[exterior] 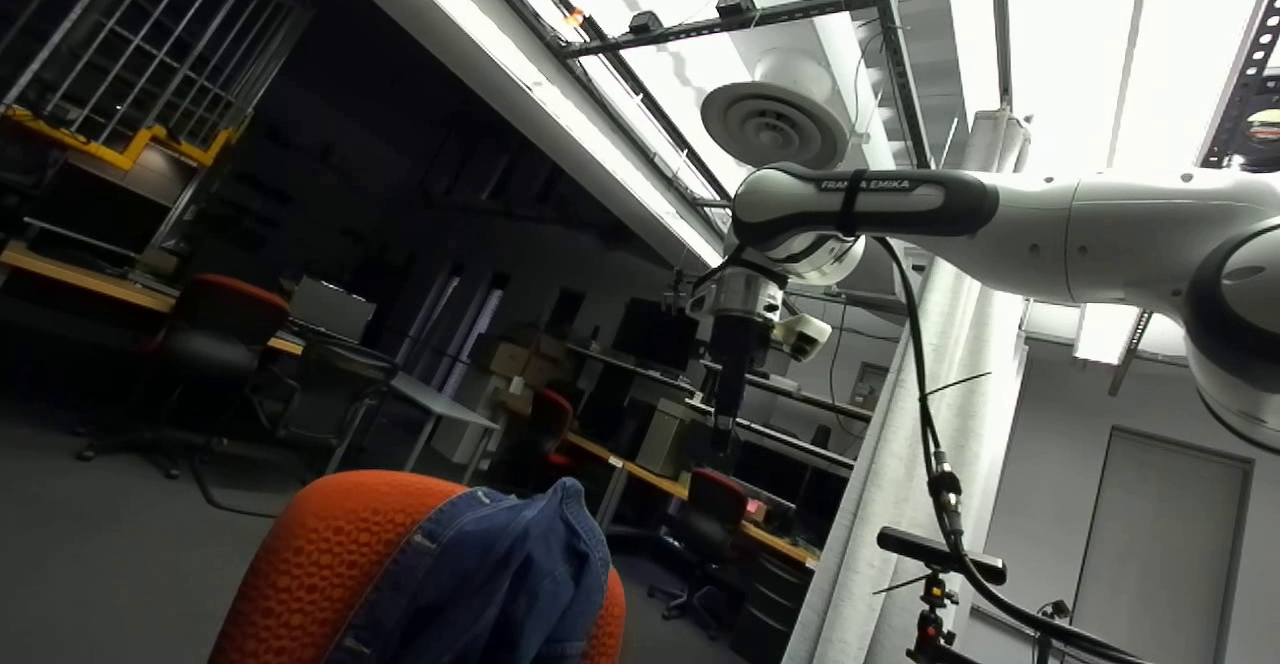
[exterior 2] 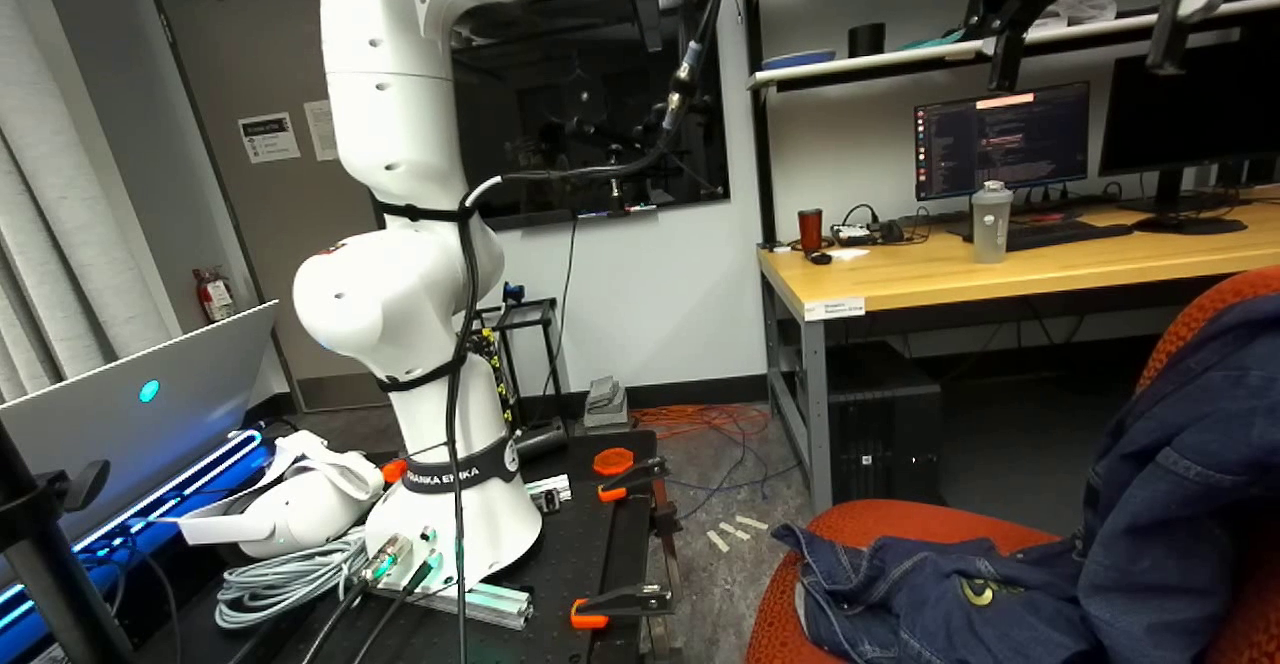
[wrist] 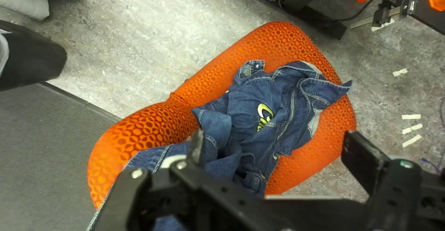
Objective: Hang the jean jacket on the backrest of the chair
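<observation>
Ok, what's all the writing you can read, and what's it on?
"FRAN A EMIKA": Franka arm, strap over the gap.
"FRANKA EMIKA": black band on its base.
Too small or blurred: door notices, desk label, monitor text, fire extinguisher label.
Unclear: yellow lettering on jean jacket.

Chair, pale strips on floor
</observation>
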`<state>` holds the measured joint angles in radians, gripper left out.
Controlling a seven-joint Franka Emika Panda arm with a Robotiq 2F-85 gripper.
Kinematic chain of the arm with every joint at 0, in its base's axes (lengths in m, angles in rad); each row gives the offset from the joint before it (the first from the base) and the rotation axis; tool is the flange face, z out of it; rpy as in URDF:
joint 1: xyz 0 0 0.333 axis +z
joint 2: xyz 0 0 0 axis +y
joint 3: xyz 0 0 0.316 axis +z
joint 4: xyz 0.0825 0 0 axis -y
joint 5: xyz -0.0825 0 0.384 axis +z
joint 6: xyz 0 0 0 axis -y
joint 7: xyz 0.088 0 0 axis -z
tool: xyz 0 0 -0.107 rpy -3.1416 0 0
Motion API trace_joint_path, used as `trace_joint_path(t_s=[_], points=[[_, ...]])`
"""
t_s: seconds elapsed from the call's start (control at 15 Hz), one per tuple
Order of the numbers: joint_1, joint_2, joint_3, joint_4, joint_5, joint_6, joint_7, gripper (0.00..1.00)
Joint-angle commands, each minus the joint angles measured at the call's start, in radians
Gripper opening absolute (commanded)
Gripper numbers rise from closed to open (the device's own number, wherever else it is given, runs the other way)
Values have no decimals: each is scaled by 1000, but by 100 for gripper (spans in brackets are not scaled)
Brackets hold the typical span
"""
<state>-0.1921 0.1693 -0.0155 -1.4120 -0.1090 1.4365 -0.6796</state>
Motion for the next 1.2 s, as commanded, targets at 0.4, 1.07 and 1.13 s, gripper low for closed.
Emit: trace_joint_path(t_s=[0.4, 1.07, 1.13], points=[[59, 21, 0, -263, 133, 207, 167, 100], [96, 130, 8, -500, 224, 492, 418, 100], [99, 150, 10, -504, 228, 529, 426, 100]])
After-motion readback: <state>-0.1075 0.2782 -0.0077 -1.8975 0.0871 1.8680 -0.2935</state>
